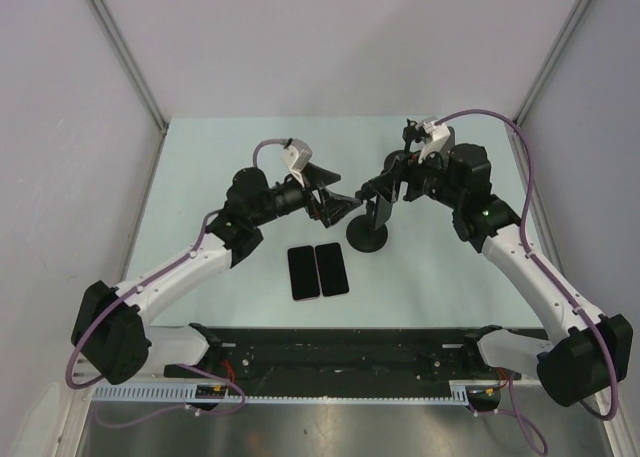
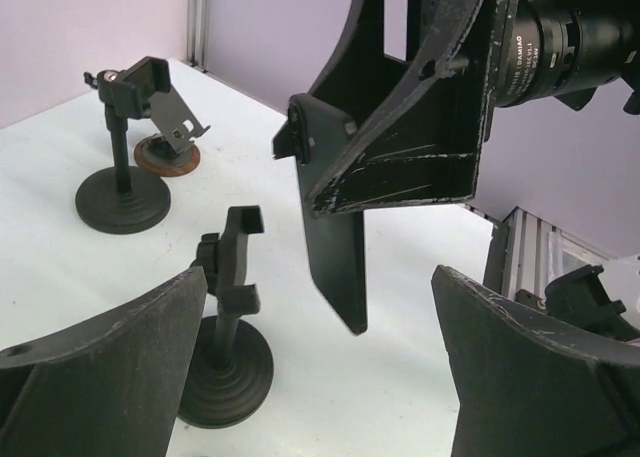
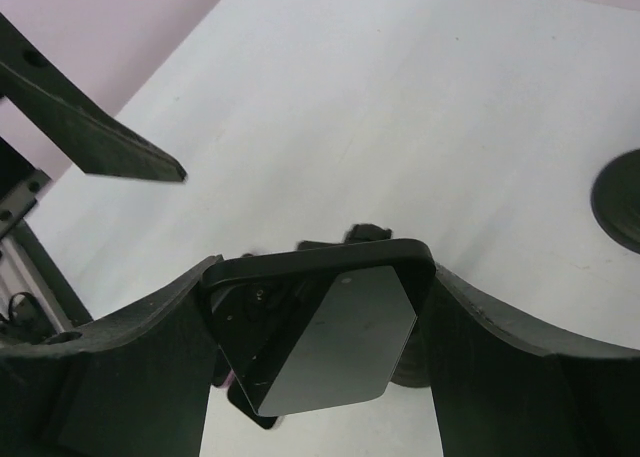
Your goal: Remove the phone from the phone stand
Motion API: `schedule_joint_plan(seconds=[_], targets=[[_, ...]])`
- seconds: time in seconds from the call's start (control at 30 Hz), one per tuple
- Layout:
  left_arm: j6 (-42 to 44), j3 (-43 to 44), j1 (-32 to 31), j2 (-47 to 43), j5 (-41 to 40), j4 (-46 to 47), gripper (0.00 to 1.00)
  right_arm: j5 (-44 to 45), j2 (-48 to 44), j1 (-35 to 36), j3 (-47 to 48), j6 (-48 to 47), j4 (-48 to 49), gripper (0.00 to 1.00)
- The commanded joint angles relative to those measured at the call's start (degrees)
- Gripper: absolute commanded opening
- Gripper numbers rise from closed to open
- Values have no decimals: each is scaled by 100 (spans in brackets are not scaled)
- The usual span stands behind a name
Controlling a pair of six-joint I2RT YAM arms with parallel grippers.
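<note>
A black phone (image 3: 330,342) with a glossy screen sits crosswise between the fingers of my right gripper (image 3: 322,295), which is shut on its edges. In the left wrist view the phone (image 2: 335,267) hangs edge-on above the table, up and to the right of the black phone stand (image 2: 228,322). The stand's clamp is empty and apart from the phone. My left gripper (image 2: 320,377) is open, its two fingers spread wide with nothing between them, just left of the phone. From above, the left gripper (image 1: 345,205) and right gripper (image 1: 383,189) face each other over the stand's round base (image 1: 368,240).
Two more phones (image 1: 303,272) (image 1: 332,268) lie flat side by side in front of the stand. A second stand (image 2: 125,177) with a brown disc (image 2: 167,159) behind it is farther back. A black rail (image 1: 340,352) runs along the near table edge.
</note>
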Motion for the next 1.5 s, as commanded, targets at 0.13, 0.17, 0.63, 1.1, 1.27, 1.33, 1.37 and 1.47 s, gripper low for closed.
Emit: schedule_joint_plan(seconds=[0.13, 0.17, 0.63, 1.1, 1.27, 1.33, 1.37, 1.47], targets=[[106, 2, -543, -341, -1191, -256, 99, 935, -199, 747, 788, 777, 319, 0], [97, 11, -569, -349, -1270, -274, 99, 1153, -190, 801, 806, 908, 336, 0], [414, 28, -930, -499, -2115, -669, 65, 2289, 91, 1803, 947, 1305, 327, 0], [361, -306, -886, -1052, -2720, -1204, 0, 2070, 320, 2040, 964, 1384, 810, 32], [98, -516, -465, -1465, -2783, -1688, 0, 1868, 346, 2023, 990, 1191, 767, 85], [10, -674, -219, -1736, -2739, -1978, 0, 1885, 311, 2014, 982, 1086, 706, 98], [1, -727, -122, -1825, -2695, -2075, 0, 1903, 285, 1971, 990, 1042, 679, 100], [-280, -1096, 422, -2159, -2310, -2530, 0, 2008, 179, 1874, 991, 875, 433, 100]])
